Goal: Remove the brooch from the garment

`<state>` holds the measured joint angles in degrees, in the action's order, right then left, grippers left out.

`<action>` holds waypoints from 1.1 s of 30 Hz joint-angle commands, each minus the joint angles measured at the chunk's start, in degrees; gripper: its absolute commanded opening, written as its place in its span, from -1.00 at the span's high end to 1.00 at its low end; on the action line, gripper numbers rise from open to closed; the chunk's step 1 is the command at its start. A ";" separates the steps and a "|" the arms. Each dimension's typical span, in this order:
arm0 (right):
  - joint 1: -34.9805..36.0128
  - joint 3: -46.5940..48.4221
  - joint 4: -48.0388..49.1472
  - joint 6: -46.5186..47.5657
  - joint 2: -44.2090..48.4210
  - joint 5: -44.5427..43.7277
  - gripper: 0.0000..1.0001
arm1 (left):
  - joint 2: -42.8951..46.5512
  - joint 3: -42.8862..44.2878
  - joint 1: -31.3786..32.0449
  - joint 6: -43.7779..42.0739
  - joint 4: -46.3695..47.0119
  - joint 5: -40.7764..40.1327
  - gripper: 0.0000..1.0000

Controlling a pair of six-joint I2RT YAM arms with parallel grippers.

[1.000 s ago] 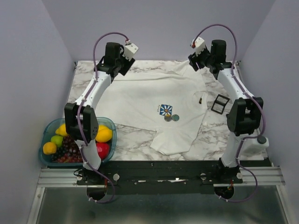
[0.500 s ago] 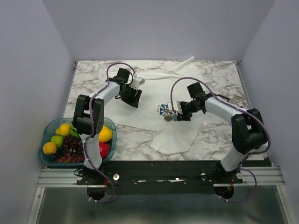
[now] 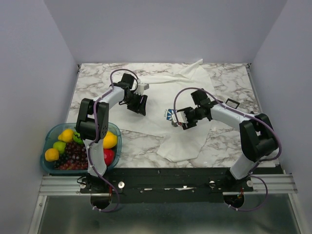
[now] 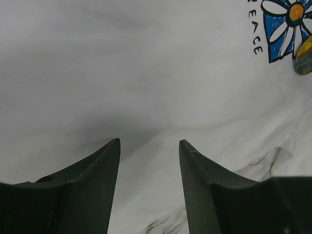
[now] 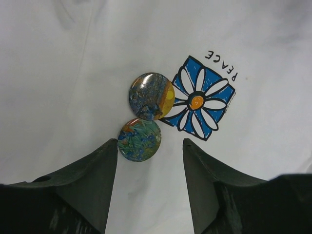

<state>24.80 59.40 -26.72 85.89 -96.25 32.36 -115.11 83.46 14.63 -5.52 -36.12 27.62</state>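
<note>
The garment (image 3: 161, 90) is a white shirt spread flat on the table, with a printed blue daisy square (image 5: 200, 100) marked "PEACE". Two round brooches are on the cloth beside the print: a blue-and-yellow one (image 5: 151, 96) and a blue-green one (image 5: 140, 139). My right gripper (image 5: 150, 141) is open, low over the cloth, and the blue-green brooch lies near its left fingertip (image 5: 109, 151). In the top view the right gripper (image 3: 181, 121) covers the blue-green brooch. My left gripper (image 4: 149, 141) is open and empty over plain cloth to the left of the print (image 4: 287, 27).
A teal bowl (image 3: 48, 134) of fruit stands at the table's front left, beside the left arm's base. A small black square frame (image 3: 232, 103) lies right of the shirt. The marble table (image 3: 92, 78) shows around the shirt. Walls close in on three sides.
Both arms have come down from raised positions at the back onto the shirt. The right gripper has moved to the brooches; the left has settled on the cloth left of the print.
</note>
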 commanded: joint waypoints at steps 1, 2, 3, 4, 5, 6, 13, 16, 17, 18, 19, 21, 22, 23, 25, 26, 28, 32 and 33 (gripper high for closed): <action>1.04 -0.42 0.62 3.32 -1.31 -1.86 -0.25 | -0.12 -2.16 -0.04 1.74 0.17 2.71 -0.19; 1.30 -0.42 0.62 3.67 -1.40 -2.56 -0.25 | -0.12 -2.60 -0.04 1.91 0.26 2.97 -0.18; 1.39 -0.51 0.62 3.76 -1.83 -2.83 -0.25 | -0.12 -2.78 -0.04 2.18 0.35 3.06 -0.19; 1.48 -0.51 0.62 3.76 -1.93 -3.00 -0.25 | -0.03 -2.86 -0.04 2.35 0.43 2.97 -0.18; 1.66 -0.60 0.53 3.76 -2.01 -3.26 -0.25 | 0.06 -3.13 -0.04 2.44 0.61 2.80 -0.18; 1.66 -0.68 0.44 3.76 -2.01 -3.27 -0.25 | 0.32 -3.30 -0.04 2.44 0.87 2.71 -0.18; 2.27 -1.04 0.09 3.76 -3.68 -6.51 -0.23 | 0.41 -3.39 -0.04 2.62 1.05 2.44 -0.18; 2.36 -1.30 1.49 3.24 -4.47 -8.19 -0.21 | 0.32 -3.22 -0.04 2.53 1.14 2.27 -0.18; 2.45 -1.47 2.02 2.80 -4.65 -8.71 -0.18 | 0.32 -3.22 -0.04 2.44 1.23 2.18 -0.18; 2.45 -1.56 3.15 2.19 -4.65 -8.89 -0.17 | 0.32 -3.13 -0.04 2.44 1.14 2.18 -0.18; 2.45 -1.65 3.69 1.83 -4.56 -8.98 -0.15 | 0.32 -3.04 -0.04 2.44 0.96 2.18 -0.18; 2.36 -2.00 6.14 0.26 -3.69 -8.98 -0.11 | 0.32 -2.87 -0.04 2.35 0.88 2.27 -0.18; 2.36 -2.26 7.11 -0.36 -3.16 -8.89 -0.10 | 0.41 -2.87 -0.04 2.27 0.87 2.27 -0.18; 2.45 -2.44 8.16 -1.07 -2.64 -8.72 -0.08 | 0.41 -2.78 -0.04 2.27 0.79 2.27 -0.18; 2.45 -2.88 10.63 -3.00 -1.40 -8.80 0.03 | 0.33 -2.69 -0.04 2.00 0.61 2.18 -0.18; 2.45 -2.80 11.07 -3.70 -1.14 -8.54 0.06 | 0.32 -2.78 -0.04 1.92 0.61 2.00 -0.18; 2.45 -2.71 12.04 -5.37 -0.44 -8.45 0.15 | 0.15 -2.69 -0.04 1.74 0.44 1.74 -0.18; 2.45 -2.53 13.01 -7.84 0.27 -8.19 0.21 | 0.15 -2.34 -0.04 1.30 0.17 1.74 -0.18; 2.45 -2.53 13.10 -8.62 0.18 -8.28 0.23 | 0.15 -2.25 -0.04 1.21 0.00 1.83 -0.18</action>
<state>26.94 57.32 -17.12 80.95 -98.00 24.64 -115.09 81.14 14.52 -3.40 -35.20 29.02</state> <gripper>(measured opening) 0.403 0.591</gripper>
